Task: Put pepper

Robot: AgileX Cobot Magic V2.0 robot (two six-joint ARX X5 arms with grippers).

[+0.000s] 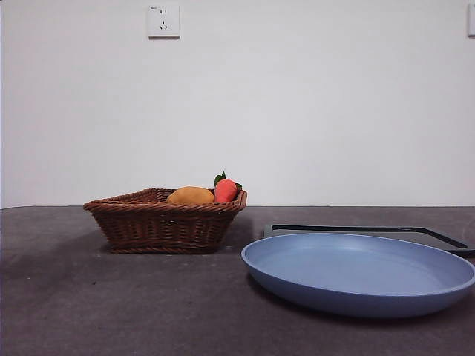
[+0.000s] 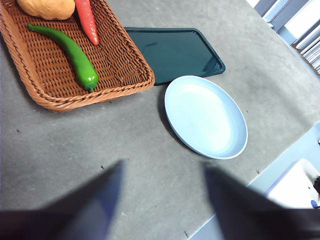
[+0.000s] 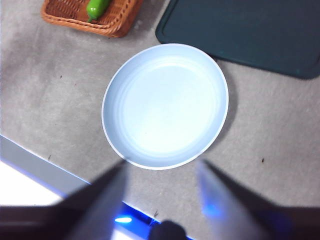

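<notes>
Both arms hang high, nothing picked yet. The pepper [image 2: 70,52] lies in the wicker basket [image 2: 125,82], its long axis slanting across the weave, beside the carrot [image 2: 88,20]. The left tool [image 2: 162,200] is spread wide and empty, and looks the nearer one. The right tool [image 3: 160,192], also released, hovers over the blue plate [image 3: 165,106] on the surface [image 2: 130,140].

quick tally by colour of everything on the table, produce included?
Green: 2, the pepper and the dark green tray
Orange-red: 1, carrot-like vegetable
Yellow-orange: 1, rounded fruit
Brown: 1, wicker basket
Blue: 1, plate
Total: 6
</notes>
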